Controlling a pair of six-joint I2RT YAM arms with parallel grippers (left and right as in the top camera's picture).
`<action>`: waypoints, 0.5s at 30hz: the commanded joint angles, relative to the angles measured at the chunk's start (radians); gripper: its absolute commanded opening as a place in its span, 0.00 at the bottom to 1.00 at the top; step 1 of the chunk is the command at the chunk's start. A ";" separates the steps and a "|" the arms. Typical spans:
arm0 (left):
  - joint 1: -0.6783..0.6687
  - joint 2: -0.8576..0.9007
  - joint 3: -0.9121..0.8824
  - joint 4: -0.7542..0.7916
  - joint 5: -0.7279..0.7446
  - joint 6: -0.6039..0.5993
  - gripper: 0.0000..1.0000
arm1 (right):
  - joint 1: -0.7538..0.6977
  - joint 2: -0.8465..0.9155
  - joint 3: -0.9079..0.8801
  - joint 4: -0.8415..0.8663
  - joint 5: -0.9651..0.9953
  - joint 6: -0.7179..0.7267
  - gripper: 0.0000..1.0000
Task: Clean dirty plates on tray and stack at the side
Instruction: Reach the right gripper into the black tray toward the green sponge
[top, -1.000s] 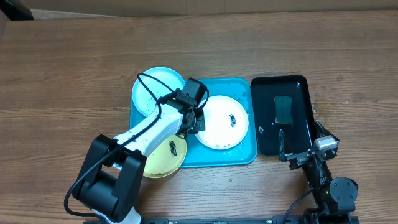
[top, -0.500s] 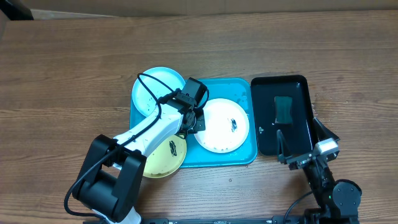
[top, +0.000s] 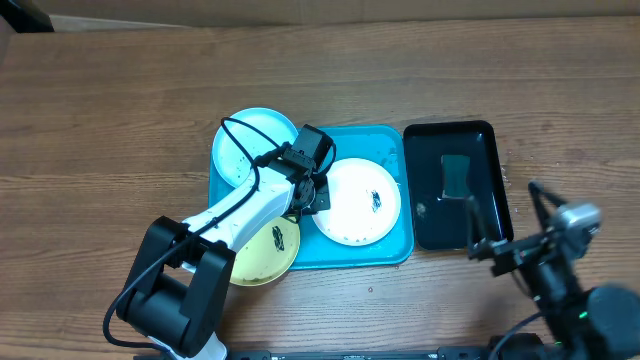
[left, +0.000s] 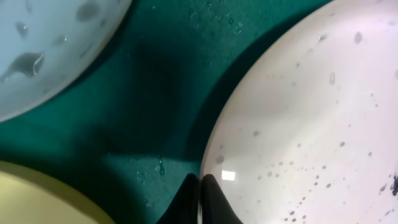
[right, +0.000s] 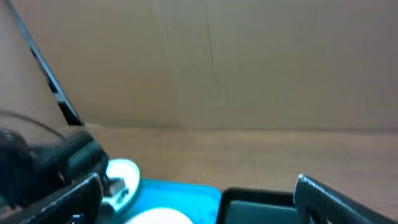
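Overhead view, read from left to right. At the lower left of the frame the yellow-green plate (top: 262, 255) lies over the lower-left corner of the turquoise tray (top: 340, 258), partly off it, with a dark smear near its upper right edge. Above it, left of centre, the light blue plate (top: 248, 148) overhangs the tray's upper-left corner; the white left arm crosses over both plates. The left gripper (top: 316, 197) sits at frame centre, its jaws pinched together on the left rim of the white plate (top: 358, 205); the left wrist view shows the two dark fingertips (left: 189, 190) meeting at that rim, low in the frame, over the wet tray floor. The white plate lies flat in the right half of the tray and carries a small dark smear right of its middle. Just right of the tray stands the black tray (top: 485, 150), holding a dark pad (top: 455, 176). At the lower right, above the wooden table (top: 120, 100), the right gripper (top: 508, 215) is blurred, its jaws spread wide and holding nothing.
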 joint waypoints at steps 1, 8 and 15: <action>-0.001 0.013 -0.007 0.000 -0.014 0.005 0.04 | -0.003 0.217 0.241 -0.145 0.047 -0.059 1.00; -0.001 0.013 -0.007 -0.003 -0.018 0.006 0.04 | -0.003 0.678 0.666 -0.590 0.000 -0.026 1.00; -0.001 0.013 -0.007 -0.008 -0.022 0.006 0.04 | -0.003 0.962 0.747 -0.767 -0.051 -0.008 0.95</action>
